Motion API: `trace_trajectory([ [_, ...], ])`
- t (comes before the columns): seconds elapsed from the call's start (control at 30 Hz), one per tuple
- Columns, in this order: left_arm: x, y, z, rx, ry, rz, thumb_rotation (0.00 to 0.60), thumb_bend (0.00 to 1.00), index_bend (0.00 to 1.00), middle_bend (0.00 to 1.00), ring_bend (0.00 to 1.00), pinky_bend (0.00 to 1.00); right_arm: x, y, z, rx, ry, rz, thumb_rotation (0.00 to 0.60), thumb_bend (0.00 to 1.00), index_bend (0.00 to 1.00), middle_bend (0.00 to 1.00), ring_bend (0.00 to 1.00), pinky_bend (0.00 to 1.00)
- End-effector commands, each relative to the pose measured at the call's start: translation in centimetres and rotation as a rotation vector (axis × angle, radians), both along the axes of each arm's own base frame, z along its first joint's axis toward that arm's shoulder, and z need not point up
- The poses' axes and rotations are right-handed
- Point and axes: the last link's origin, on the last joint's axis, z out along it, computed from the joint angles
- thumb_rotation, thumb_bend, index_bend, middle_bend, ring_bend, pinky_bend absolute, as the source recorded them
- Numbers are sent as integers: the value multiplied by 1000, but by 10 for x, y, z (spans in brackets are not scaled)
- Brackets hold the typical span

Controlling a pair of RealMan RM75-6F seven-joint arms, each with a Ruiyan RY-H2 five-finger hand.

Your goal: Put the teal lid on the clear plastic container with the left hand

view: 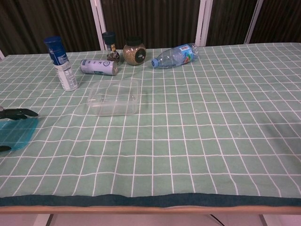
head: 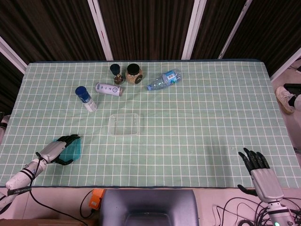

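The teal lid [head: 73,149] [view: 18,133] lies flat near the table's front left edge. My left hand [head: 56,150] [view: 14,113] is open around it from the left, with fingers along its far edge and the thumb at its near edge. The clear plastic container [head: 124,124] [view: 114,97] stands open and empty in the middle of the table, well to the right of and beyond the lid. My right hand [head: 257,165] hovers at the front right edge with its fingers apart and nothing in it; the chest view does not show it.
Along the back stand a blue-capped white bottle [head: 85,98], a lying can [head: 108,88], a dark-capped shaker [head: 115,72], a round jar [head: 133,73] and a lying water bottle [head: 163,79]. The checked green cloth [head: 197,127] covers the table.
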Motion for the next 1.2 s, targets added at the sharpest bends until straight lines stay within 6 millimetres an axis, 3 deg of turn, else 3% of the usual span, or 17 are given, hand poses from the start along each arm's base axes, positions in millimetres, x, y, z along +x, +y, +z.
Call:
trace_trajectory([
  [0.03, -1, 0, -1, -7, 4, 6, 600, 284, 0, 0, 0, 0, 0, 0, 0, 0, 0, -1, 600, 292, 0, 0, 0, 0],
  [0.9, -16, 6, 3, -12, 28, 81, 600, 275, 0, 0, 0, 2, 0, 0, -2, 6, 1, -1, 600, 293, 0, 0, 0, 0],
  [1.0, -19, 6, 3, -12, 31, 91, 600, 271, 0, 0, 38, 120, 0, 0, -2, 5, 1, -2, 600, 293, 0, 0, 0, 0],
  [1.2, -21, 2, 2, -16, 16, 98, 600, 275, 0, 0, 415, 503, 1, 0, -2, 8, 1, 0, 600, 293, 0, 0, 0, 0],
])
